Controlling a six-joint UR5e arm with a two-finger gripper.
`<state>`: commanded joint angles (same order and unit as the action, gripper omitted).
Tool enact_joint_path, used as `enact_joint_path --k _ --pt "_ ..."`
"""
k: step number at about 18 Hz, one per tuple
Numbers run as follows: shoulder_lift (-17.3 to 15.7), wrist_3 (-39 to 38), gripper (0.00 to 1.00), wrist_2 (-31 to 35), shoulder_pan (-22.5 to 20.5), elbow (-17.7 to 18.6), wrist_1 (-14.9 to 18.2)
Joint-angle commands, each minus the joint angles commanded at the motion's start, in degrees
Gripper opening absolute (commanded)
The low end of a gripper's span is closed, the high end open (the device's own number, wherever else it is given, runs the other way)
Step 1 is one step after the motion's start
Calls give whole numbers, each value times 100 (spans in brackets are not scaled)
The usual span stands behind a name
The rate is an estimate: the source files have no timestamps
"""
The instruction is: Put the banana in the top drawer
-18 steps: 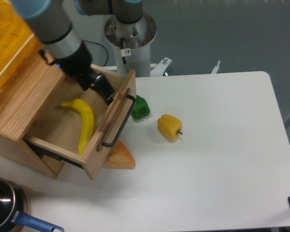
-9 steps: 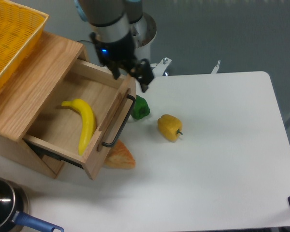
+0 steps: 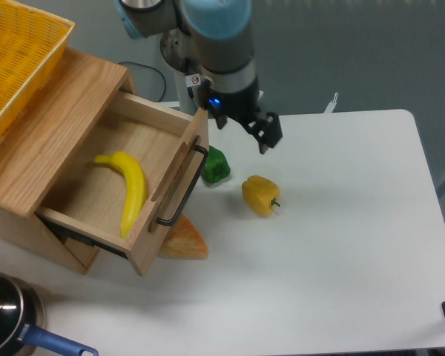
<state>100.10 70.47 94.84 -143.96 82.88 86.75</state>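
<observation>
the banana point(image 3: 130, 189), smooth, curved and bright yellow, lies flat on the pale wood floor of the top drawer point(image 3: 89, 194), which stands pulled out with its thin black bar handle point(image 3: 182, 187) facing the tabletop point(image 3: 341, 245). the gripper point(image 3: 265, 133) hangs over the white tabletop right of the drawer, carrying nothing; the dark fingers stand wide open. below it sit a glossy green pepper point(image 3: 216, 165) and a lumpy yellow pepper point(image 3: 259, 195).

The drawer point(image 3: 137, 222) hides half the bread point(image 3: 184, 241); the pan point(image 3: 7, 319) and basket point(image 3: 18, 55) run off the left edge.
</observation>
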Motion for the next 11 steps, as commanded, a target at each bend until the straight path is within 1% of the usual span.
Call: enact_joint_path --k 2,8,11 --pt "97 177 100 -44 -80 -9 -88" --pt "282 186 100 -105 -167 -9 -334" --pt "378 195 100 -220 -194 -27 -518"
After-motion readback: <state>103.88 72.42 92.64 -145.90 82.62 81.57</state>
